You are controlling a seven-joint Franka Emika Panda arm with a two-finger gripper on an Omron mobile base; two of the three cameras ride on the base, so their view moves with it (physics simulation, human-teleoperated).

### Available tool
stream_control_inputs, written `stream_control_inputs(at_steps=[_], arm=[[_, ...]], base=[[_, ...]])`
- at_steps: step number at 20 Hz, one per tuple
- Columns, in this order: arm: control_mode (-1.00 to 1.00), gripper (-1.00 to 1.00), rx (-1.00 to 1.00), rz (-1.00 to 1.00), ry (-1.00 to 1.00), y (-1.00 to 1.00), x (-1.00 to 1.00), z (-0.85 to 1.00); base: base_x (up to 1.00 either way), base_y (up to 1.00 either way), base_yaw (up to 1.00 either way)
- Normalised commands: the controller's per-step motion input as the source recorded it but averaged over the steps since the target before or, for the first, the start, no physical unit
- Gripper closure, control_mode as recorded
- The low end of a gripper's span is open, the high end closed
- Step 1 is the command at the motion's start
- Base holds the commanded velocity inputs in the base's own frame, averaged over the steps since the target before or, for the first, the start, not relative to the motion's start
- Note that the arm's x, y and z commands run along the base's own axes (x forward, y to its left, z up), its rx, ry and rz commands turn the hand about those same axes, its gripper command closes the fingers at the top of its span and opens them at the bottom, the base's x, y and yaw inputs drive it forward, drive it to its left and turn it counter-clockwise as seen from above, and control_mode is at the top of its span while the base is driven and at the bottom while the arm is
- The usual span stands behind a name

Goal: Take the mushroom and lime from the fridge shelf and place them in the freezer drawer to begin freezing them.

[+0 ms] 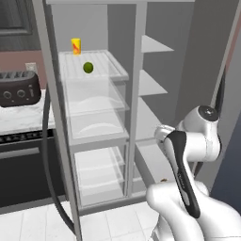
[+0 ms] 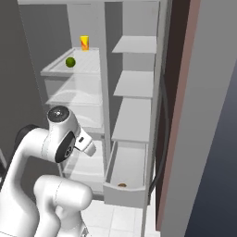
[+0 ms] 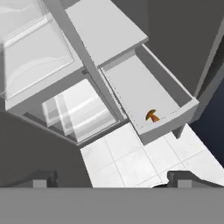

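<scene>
The lime [image 1: 88, 68] lies on the fridge shelf [image 1: 113, 63], near the yellow cup [image 1: 76, 45]. It looks small, smooth and firm, so it may roll; gripping across its middle seems best. The mushroom [image 3: 152, 116] already lies in the freezer drawer [image 3: 173, 87]. The gripper [image 3: 111, 183] has its fingers fully spread, holding nothing.

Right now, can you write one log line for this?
mushroom: in drawer | lime: on shelf | tool: open, empty
</scene>
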Motion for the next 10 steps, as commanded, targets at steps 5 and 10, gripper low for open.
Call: stream_control_inputs(at_steps=[5,10], arm=[[1.0,-1.0,0.0,0.0,0.0,0.0,0.0,0.0],[1.0,-1.0,0.0,0.0,0.0,0.0,0.0,0.0]], base=[[0.01,0.42,0.15],[0.14,0.07,0.16]])
